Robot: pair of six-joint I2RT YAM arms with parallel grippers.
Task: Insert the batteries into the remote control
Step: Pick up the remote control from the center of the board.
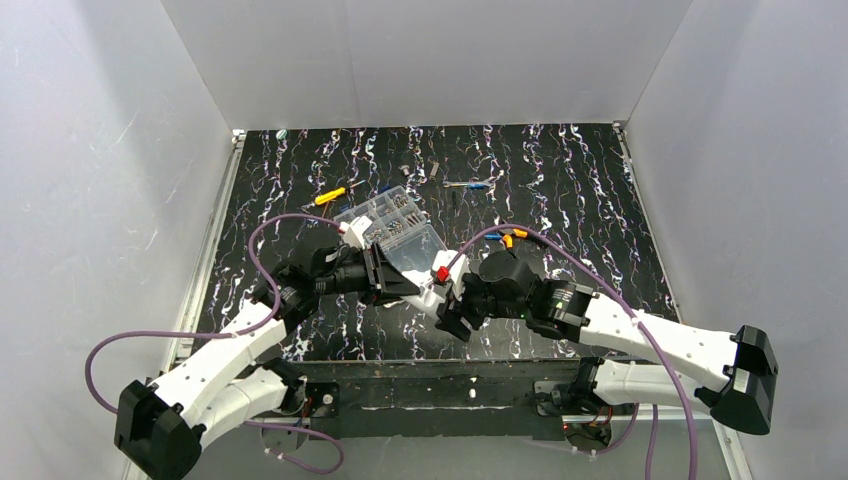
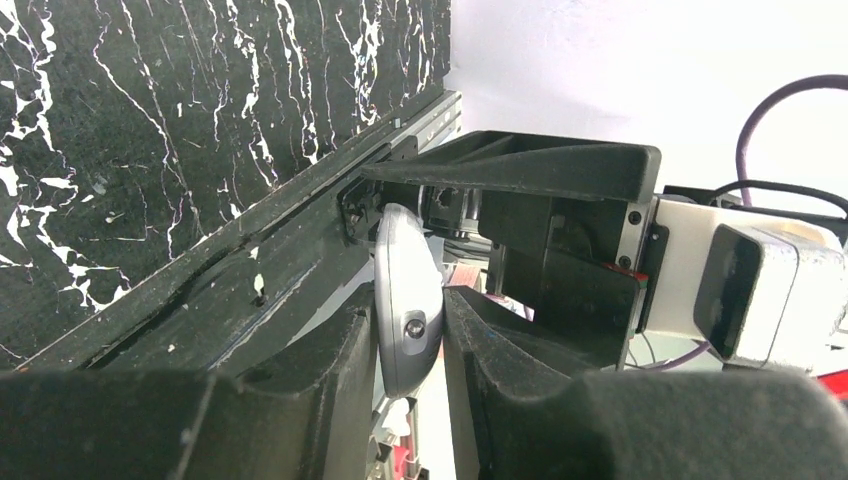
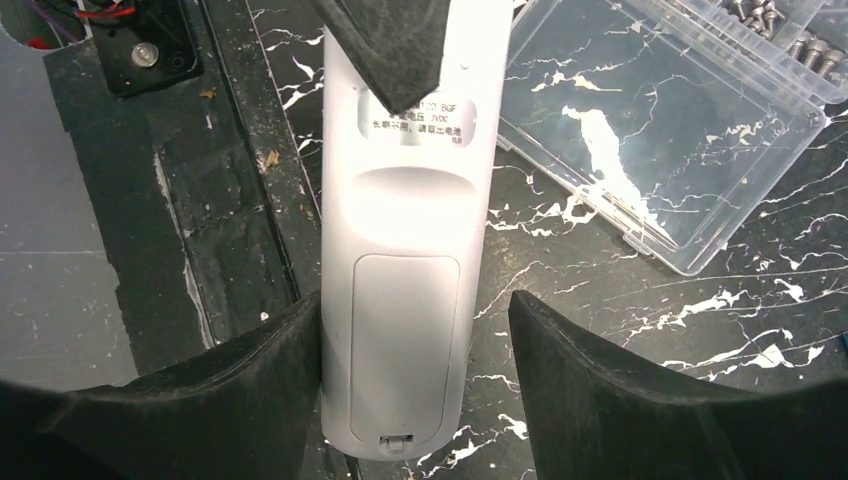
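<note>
The white remote control [image 3: 405,230] is held over the table's near edge, back side up, with its battery cover closed. My left gripper [image 2: 410,320] is shut on the remote's greyish end [image 2: 408,300]; one of its fingertips [image 3: 385,45] shows at the top of the right wrist view. My right gripper [image 3: 415,300] is open around the cover end; its left finger [image 3: 250,380] touches the remote and the right finger stands apart. In the top view the remote [image 1: 431,293] lies between the left gripper [image 1: 400,280] and the right gripper [image 1: 452,312]. A tiny blue cylinder [image 1: 491,238], possibly a battery, lies behind the right arm.
An open clear compartment box [image 1: 395,225] with screws stands just behind the grippers and shows in the right wrist view [image 3: 680,130]. Orange-handled pliers [image 1: 515,237], a yellow-handled screwdriver [image 1: 330,195] and a blue-tipped tool [image 1: 470,185] lie farther back. The metal front rail [image 2: 250,230] runs below.
</note>
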